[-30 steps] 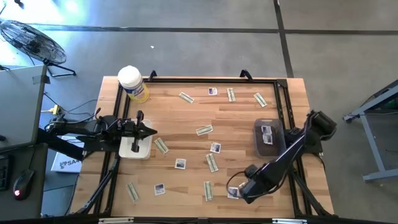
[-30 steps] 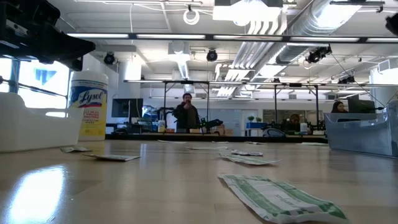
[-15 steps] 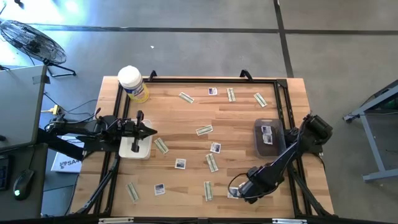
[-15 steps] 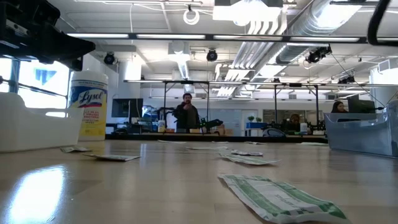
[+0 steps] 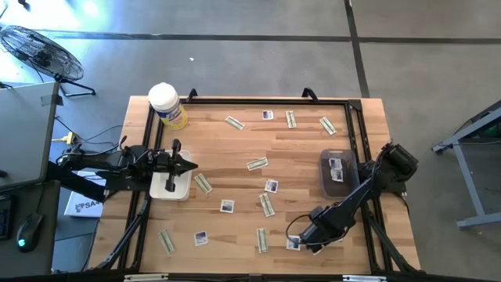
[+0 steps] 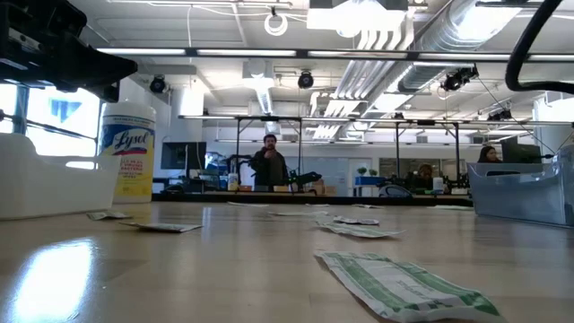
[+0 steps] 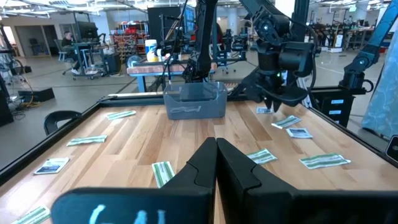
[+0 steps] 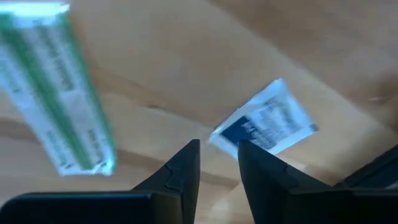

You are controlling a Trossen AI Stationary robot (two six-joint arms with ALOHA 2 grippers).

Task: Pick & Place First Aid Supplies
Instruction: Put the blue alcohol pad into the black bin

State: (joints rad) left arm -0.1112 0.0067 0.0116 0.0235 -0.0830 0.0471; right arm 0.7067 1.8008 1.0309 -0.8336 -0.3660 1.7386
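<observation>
First aid supplies lie flat and scattered on the wooden table (image 5: 297,145): white square packets with blue print and narrow greenish strips. My right gripper (image 5: 301,239) points steeply down near the table's near edge, open a little. One white square packet (image 8: 264,124) has its corner just ahead of the gap between the fingers. A greenish strip (image 8: 56,93) lies beside it. My left gripper (image 7: 216,155) is shut, level and holding nothing, at the table's left side (image 5: 192,165). My right gripper comes from above, slanting down, with its two fingertips (image 8: 189,149) on either side of the packet's nearest corner (image 8: 214,134). I cannot tell whether they touch the packet, which lies flat on the table.
A grey bin (image 5: 338,173) at the right holds two square packets (image 5: 337,166). A yellow canister with a white lid (image 5: 167,105) stands at the far left corner. A black frame (image 5: 356,117) runs around the table. A white bin stands under my left gripper.
My right gripper has gone down toward the white square packet at the table's near edge, tipping a little steeper. The packets have stayed where they were.
</observation>
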